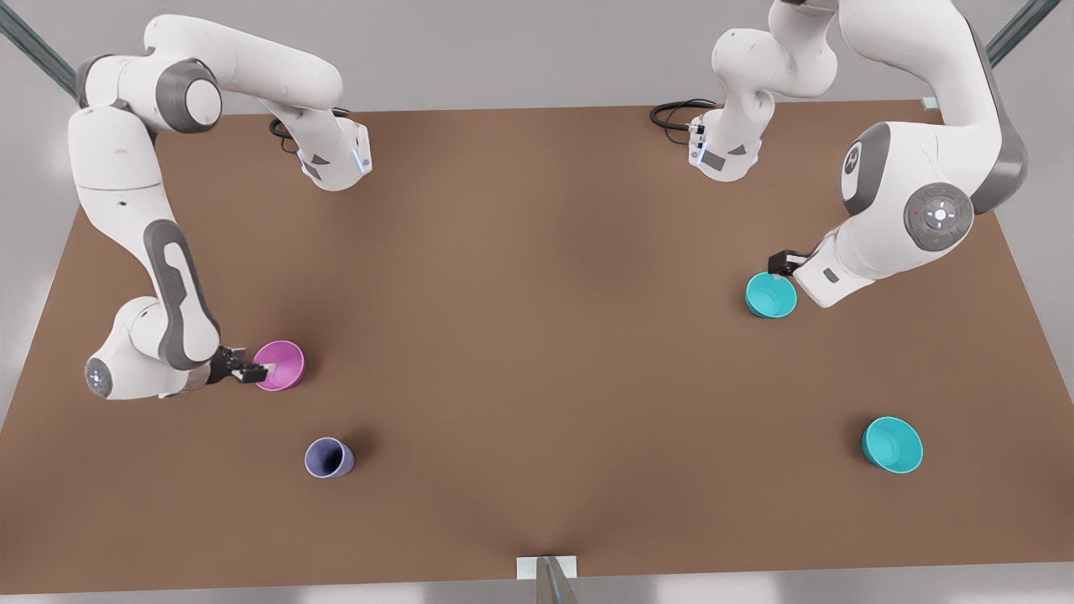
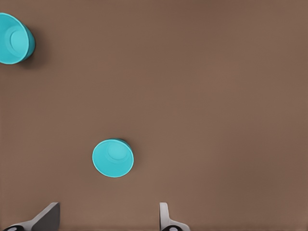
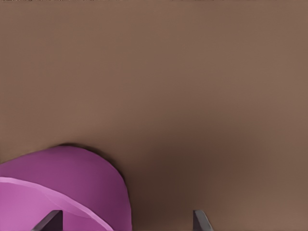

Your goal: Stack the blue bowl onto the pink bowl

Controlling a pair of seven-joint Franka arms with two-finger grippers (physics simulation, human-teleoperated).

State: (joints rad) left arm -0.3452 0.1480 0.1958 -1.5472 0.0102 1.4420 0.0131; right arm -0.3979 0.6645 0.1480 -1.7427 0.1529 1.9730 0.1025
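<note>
Reach phase, nothing lifted. Right claw spread, at pink bowl rim. Left claw spread above blue bowl, on tabletop. Next: descend, clamp rim, carry across.

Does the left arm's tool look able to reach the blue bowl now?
Probably yes: the left tool, open, sits beside the blue bowl, nothing between them. The right tool is open at the pink bowl, far off.

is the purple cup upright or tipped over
Upright. In the front view the purple cup stands on its base on the table, its open mouth facing up with the dark inside showing.
</note>
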